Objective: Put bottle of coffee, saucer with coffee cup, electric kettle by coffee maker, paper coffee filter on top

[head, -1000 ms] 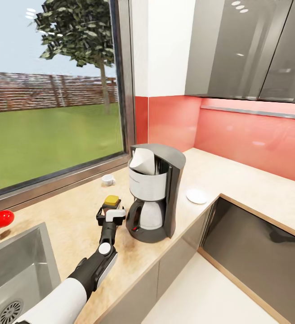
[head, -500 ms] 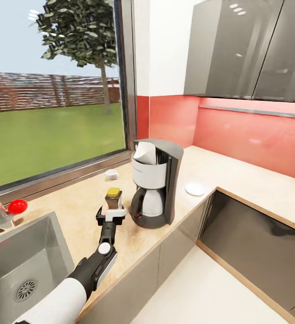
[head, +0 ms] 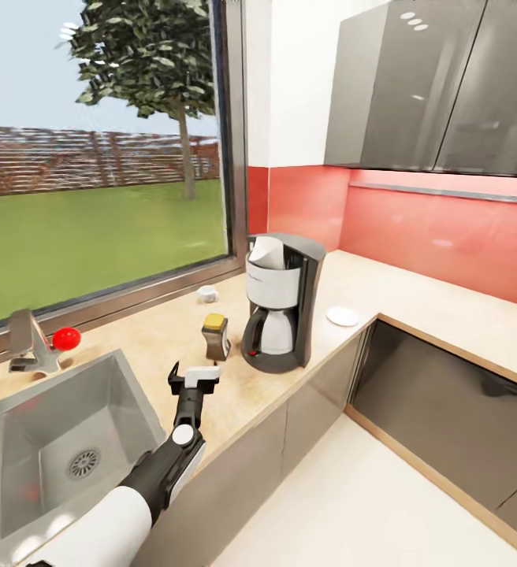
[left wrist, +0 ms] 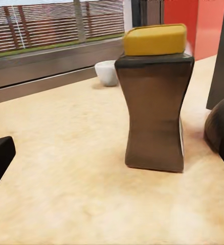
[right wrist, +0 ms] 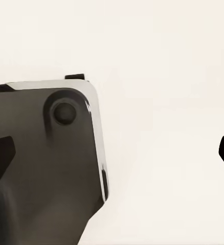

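Your left gripper (head: pixel 193 376): jaws spread, empty, near coffee bottle (head: pixel 215 337), which stands upright just beside coffee maker (head: pixel 282 303). R gripper (right wrist: pixel 112 158): fingers wide apart.

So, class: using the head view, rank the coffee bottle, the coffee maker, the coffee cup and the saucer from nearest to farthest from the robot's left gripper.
1. Coffee bottle: just beyond the left gripper, standing free on the counter.
2. Coffee maker: right of the bottle.
3. Coffee cup: back by the window.
4. Saucer: past the coffee maker, at the counter's corner.
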